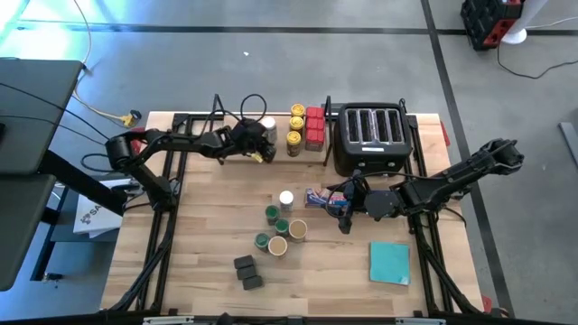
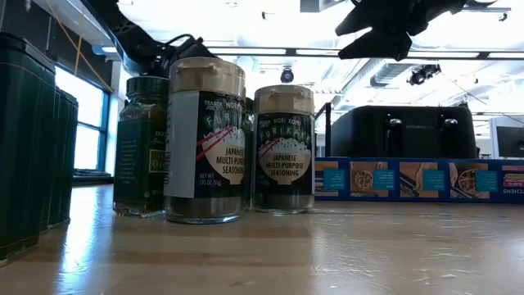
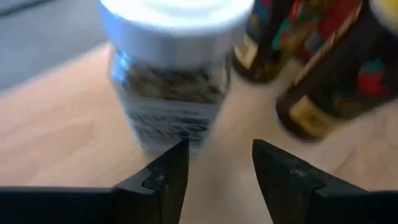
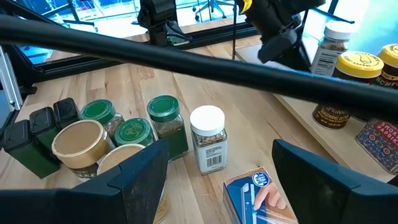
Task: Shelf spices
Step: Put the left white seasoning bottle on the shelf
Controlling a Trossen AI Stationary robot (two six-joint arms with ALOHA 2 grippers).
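Observation:
My left gripper [image 1: 259,137] [image 3: 214,163] is open over the shelf [image 1: 280,152], its fingers just short of a white-lidded jar [image 1: 268,125] [image 3: 174,81] standing on the pale board. Yellow-lidded jars [image 1: 296,126] and red tins [image 1: 314,126] stand beside that jar. My right gripper [image 1: 344,206] [image 4: 217,171] is open above the end of the blue wrap box [image 4: 256,194], near another white-lidded jar [image 1: 286,199] [image 4: 207,142]. Green-lidded jars [image 1: 272,214], tan-lidded jars [image 1: 298,230] [image 2: 205,139] and dark grey blocks [image 1: 244,264] stand on the table.
A black toaster [image 1: 370,137] stands at the far edge, to the right of the shelf. The blue wrap box [image 1: 323,198] lies in front of it, and a teal pad [image 1: 389,262] lies near the right front. Bare wood lies along the table's left half.

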